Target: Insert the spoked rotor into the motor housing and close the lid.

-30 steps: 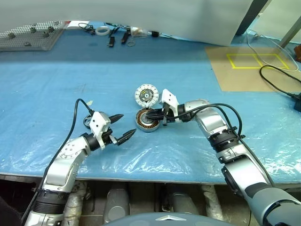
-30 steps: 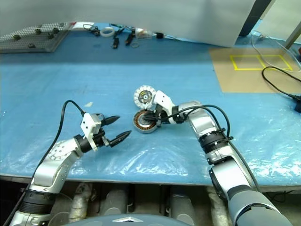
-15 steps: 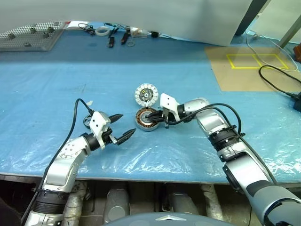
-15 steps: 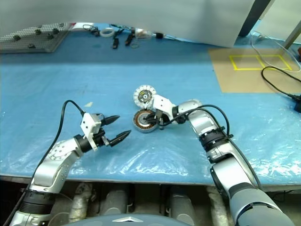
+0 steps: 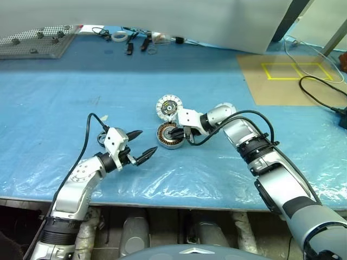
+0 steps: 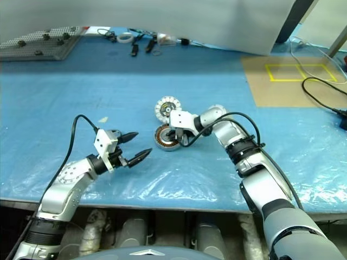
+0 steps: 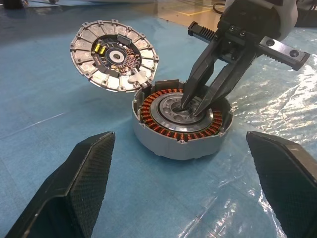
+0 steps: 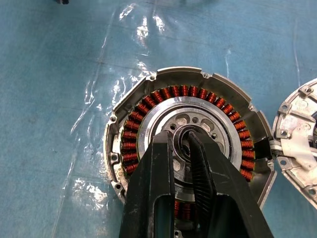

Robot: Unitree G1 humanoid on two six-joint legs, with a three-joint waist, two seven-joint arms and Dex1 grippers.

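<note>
The motor housing [image 5: 169,135] lies on the blue sheet, its copper windings [image 8: 183,91] ringing a silver hub. Touching its far edge, the lid [image 5: 168,106] leans with its segmented, gold-dotted face [image 7: 115,55] toward me. My right gripper [image 5: 174,131] angles down into the housing from the right. Its two black fingers [image 8: 163,163] are pinched almost together on the raised collar of the central hub [image 7: 173,106]. My left gripper [image 5: 145,143] hovers open a short way to the housing's left, pointing at it, with nothing between its fingers [image 7: 74,183]. The spoked rotor lies partly hidden behind my left gripper.
A perforated board [image 5: 35,40] and small tools with a tape ring [image 5: 118,35] lie along the far edge. At the far right is a cardboard sheet [image 5: 287,76] with yellow tape squares and a black cable [image 5: 320,92]. The table's front edge runs close below the arms.
My right wrist has rolled and lifted, so its fingers now point more steeply down onto the hub. The housing, lid and left gripper have stayed put.
</note>
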